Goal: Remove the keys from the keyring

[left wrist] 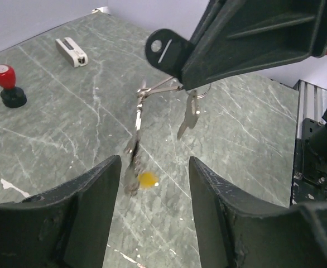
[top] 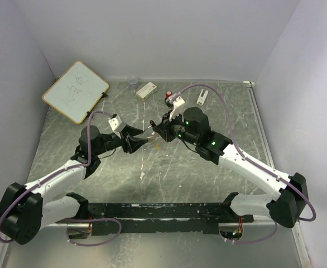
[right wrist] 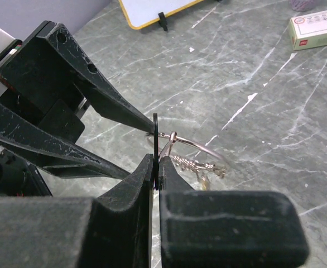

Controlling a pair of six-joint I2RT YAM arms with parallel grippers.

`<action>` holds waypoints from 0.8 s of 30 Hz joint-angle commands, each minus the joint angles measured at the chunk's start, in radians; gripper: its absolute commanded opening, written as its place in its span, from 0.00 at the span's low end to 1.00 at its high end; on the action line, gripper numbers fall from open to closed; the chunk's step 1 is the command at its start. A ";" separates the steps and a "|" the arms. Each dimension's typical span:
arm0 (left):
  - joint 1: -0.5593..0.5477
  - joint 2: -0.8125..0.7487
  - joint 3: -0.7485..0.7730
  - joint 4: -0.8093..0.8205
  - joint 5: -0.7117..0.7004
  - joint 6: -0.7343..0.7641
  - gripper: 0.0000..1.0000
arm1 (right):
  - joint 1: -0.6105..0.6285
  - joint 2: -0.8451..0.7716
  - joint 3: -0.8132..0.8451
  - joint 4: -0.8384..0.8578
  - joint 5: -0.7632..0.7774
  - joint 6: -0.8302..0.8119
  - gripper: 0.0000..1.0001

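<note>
Stretches both arms from the near-edge bases toward the middle, elbows bent, forearms angled inward so the wrists face each other. Holds the left gripper (top: 143, 143) open, its two fingers (left wrist: 91, 201) spread in a wide V and pointing toward the other arm. Clamps the right gripper (top: 154, 126) shut on the black-headed key (left wrist: 163, 47), with pads (right wrist: 141, 184) pressed flat against the thin head and no gap showing between them. Points the right gripper leftward and slightly down. Brings the two sets of fingertips near each other, right set a little farther from the bases.
</note>
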State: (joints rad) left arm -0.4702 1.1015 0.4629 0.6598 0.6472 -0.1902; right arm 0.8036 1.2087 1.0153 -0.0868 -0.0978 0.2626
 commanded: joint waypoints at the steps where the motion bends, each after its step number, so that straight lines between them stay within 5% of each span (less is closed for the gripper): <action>1: -0.037 -0.024 0.011 0.035 -0.012 0.022 0.61 | 0.023 -0.015 0.026 0.034 0.006 0.006 0.00; 15: -0.096 0.031 0.011 0.075 -0.081 0.071 0.40 | 0.089 -0.019 0.051 0.020 0.045 -0.005 0.00; 22: -0.118 0.058 0.013 0.083 -0.115 0.091 0.07 | 0.104 -0.015 0.050 0.027 0.040 -0.003 0.00; 24: -0.121 0.052 0.016 0.063 -0.145 0.112 0.07 | 0.108 -0.017 0.047 0.024 0.053 -0.006 0.00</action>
State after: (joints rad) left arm -0.5735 1.1549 0.4629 0.6991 0.5495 -0.1196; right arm 0.8982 1.2087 1.0313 -0.0875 -0.0605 0.2634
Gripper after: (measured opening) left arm 0.098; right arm 0.024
